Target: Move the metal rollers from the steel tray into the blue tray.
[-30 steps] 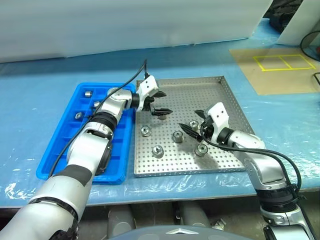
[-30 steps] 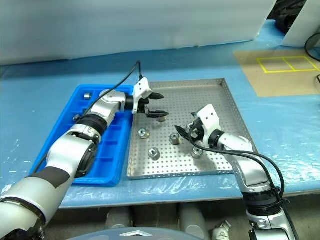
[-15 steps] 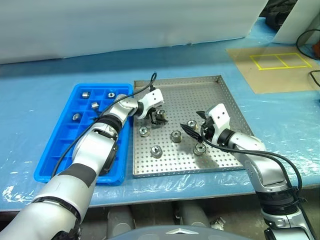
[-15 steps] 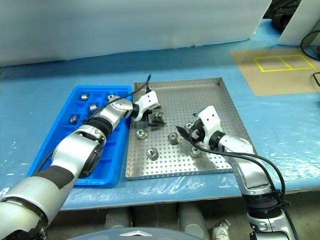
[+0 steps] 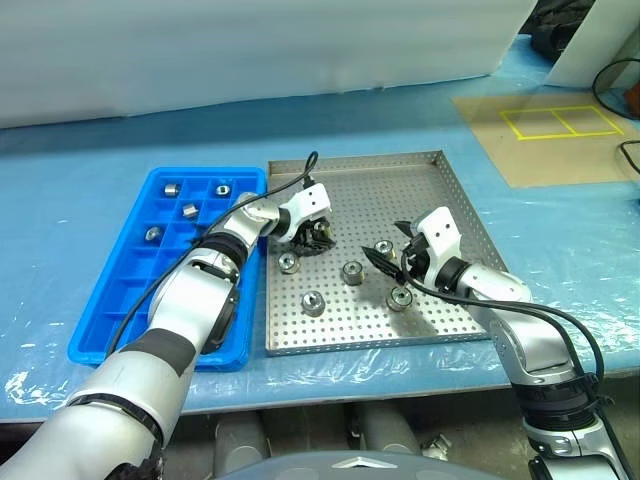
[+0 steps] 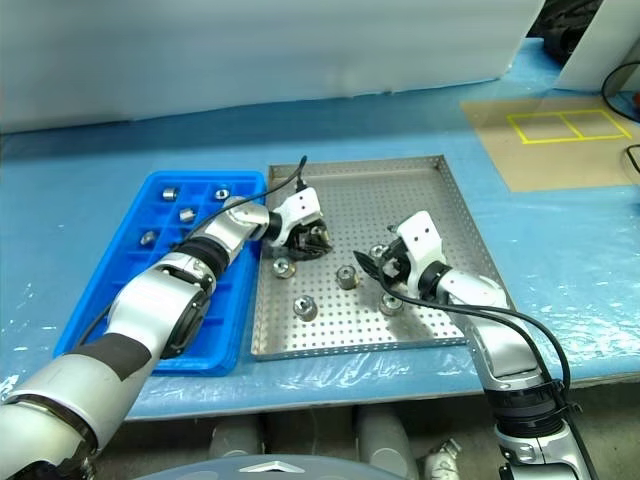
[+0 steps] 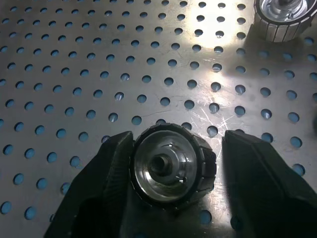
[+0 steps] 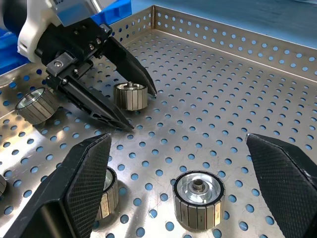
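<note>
The steel tray (image 5: 420, 190) holds several metal rollers. My left gripper (image 5: 318, 240) is low over the tray's left side, its jaws straddling one roller (image 7: 171, 168). One finger (image 7: 109, 163) touches that roller; the other finger (image 7: 247, 163) stands a small gap off it. The right wrist view shows the same roller (image 8: 131, 95) between those black fingers. My right gripper (image 5: 388, 245) hovers wide open and empty over the tray's middle, near two rollers (image 5: 384, 248) (image 5: 399, 296). The blue tray (image 5: 130, 300) lies left of the steel tray, with several rollers (image 5: 188, 210) in its far compartments.
Three more rollers (image 5: 288, 262) (image 5: 352, 271) (image 5: 314, 302) stand on the tray's near half. Both trays rest on a blue plastic-covered table (image 5: 80, 150). A brown sheet with yellow tape squares (image 5: 555, 125) lies at the far right. My left arm's cable (image 5: 290, 182) loops above its wrist.
My left gripper came down onto the steel tray and its wide-open fingers narrowed around one roller. The right arm stayed still. The camera view shifted slightly.
</note>
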`<state>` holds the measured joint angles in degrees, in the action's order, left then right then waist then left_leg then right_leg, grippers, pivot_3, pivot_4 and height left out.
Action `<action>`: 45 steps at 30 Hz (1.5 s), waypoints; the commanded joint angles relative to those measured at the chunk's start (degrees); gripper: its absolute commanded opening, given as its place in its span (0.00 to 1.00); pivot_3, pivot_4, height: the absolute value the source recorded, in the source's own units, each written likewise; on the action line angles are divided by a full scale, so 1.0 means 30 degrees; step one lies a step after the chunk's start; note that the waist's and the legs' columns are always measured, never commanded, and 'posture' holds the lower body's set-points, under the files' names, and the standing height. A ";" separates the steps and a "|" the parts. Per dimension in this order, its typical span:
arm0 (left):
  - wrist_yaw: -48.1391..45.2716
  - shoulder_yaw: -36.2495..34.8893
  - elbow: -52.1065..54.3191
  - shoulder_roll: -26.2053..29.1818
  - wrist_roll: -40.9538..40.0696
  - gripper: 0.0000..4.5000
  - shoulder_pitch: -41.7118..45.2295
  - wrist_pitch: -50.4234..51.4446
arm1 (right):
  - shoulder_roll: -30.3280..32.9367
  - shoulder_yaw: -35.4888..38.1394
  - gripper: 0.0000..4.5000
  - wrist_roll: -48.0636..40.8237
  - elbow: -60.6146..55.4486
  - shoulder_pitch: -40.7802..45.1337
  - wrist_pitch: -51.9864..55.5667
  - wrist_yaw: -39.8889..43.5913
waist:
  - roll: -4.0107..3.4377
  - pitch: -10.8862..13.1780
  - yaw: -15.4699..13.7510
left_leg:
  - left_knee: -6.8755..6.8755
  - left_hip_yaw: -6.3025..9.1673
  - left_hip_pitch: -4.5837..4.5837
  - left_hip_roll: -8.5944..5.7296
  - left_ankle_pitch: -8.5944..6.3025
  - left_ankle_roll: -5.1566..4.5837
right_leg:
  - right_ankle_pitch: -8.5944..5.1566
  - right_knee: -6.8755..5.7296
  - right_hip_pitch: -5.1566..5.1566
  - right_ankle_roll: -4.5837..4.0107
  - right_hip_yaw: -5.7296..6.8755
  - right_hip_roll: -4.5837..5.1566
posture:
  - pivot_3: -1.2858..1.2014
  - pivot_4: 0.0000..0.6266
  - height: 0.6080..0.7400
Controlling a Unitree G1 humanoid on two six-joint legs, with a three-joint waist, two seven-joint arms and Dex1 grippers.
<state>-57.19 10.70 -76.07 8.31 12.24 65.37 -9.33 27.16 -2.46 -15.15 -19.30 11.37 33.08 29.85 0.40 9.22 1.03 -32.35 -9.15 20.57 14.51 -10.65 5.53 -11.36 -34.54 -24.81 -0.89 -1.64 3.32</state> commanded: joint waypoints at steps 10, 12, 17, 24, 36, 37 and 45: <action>-0.1376 -0.1204 0.0515 -0.0067 -0.0971 0.42 0.0166 0.0008 | -0.0026 0.0059 1.00 0.0122 -0.0795 0.0255 -0.0228 0.0008 | 0.0002 0.0002 -0.0002 | 0.0004 0.0000 0.0002 -0.0001 -0.0006 -0.0011 | 0.0000 0.0014 -0.0002 0.0000 0.0002 0.0003 | 0.33 0.24 1.00; -0.2480 -0.1659 0.0787 -0.0039 -0.1582 0.42 0.0405 0.0171 | -0.0031 0.0060 1.00 0.0108 -0.0734 0.0360 -0.0226 0.0046 | 0.0003 0.0003 -0.0011 | 0.0004 0.0000 0.0002 -0.0002 -0.0011 -0.0017 | 0.0000 0.0019 -0.0002 0.0000 0.0003 0.0007 | 0.33 0.24 1.00; -0.7354 -0.2553 0.2809 0.0412 -0.3564 0.42 0.0768 0.0357 | -0.0447 0.0584 1.00 -0.0794 -0.0622 0.0971 0.0039 0.0259 | 0.0023 0.0019 -0.0028 | 0.0016 0.0000 -0.0006 -0.0002 -0.0014 -0.0023 | 0.0000 0.0035 -0.0022 0.0000 0.0006 0.0011 | 0.34 0.24 1.00; -0.8656 -0.2696 0.4867 0.1965 -0.4376 0.42 0.0925 0.0230 | -0.1001 0.0769 1.00 -0.1983 0.0676 0.3693 0.0124 0.1091 | 0.0019 0.0023 -0.0041 | 0.0034 -0.0022 -0.0001 0.0001 -0.0013 -0.0022 | 0.0000 0.0018 -0.0028 -0.0001 -0.0005 0.0007 | 0.36 0.24 1.00; -0.9382 -0.3049 0.9812 0.7569 -0.5131 0.42 -0.2403 0.1315 | -0.1811 -0.1788 1.00 -0.1662 0.6047 0.8770 -0.2070 0.5609 | 0.0030 0.0058 -0.0253 | 0.0046 -0.0017 0.0009 0.0023 -0.0001 0.0001 | -0.0001 -0.0025 -0.0095 -0.0008 0.0017 -0.0005 | 0.47 0.24 1.00; -0.8988 -0.3217 1.0598 0.8037 -0.5222 0.42 -0.2813 0.1599 | -0.1985 -0.1974 1.00 -0.1565 0.6582 0.9151 -0.2337 0.5948 | 0.0032 0.0059 -0.0319 | 0.0051 -0.0013 0.0009 0.0030 0.0002 0.0008 | -0.0002 -0.0030 -0.0099 -0.0009 0.0029 -0.0007 | 0.48 0.24 1.00; -0.6826 -0.5848 1.9389 1.1944 -0.7578 0.42 -0.8284 0.6618 | -0.3589 -0.3489 1.00 -0.0738 1.1221 1.2021 -0.4775 0.9265 | 0.0032 0.0078 -0.1285 | 0.0076 0.0042 0.0080 0.0099 0.0008 0.0026 | -0.0034 -0.0076 -0.0172 -0.0066 0.0183 0.0015 | 0.56 0.24 1.00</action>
<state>-79.16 -4.43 -23.59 42.78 -8.07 42.26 7.68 16.80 -12.77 -17.49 13.61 45.11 21.18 55.64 0.49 9.46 -2.83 -32.10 -9.00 20.87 14.81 -10.63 5.61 -11.49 -34.78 -25.34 -1.12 -0.97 3.42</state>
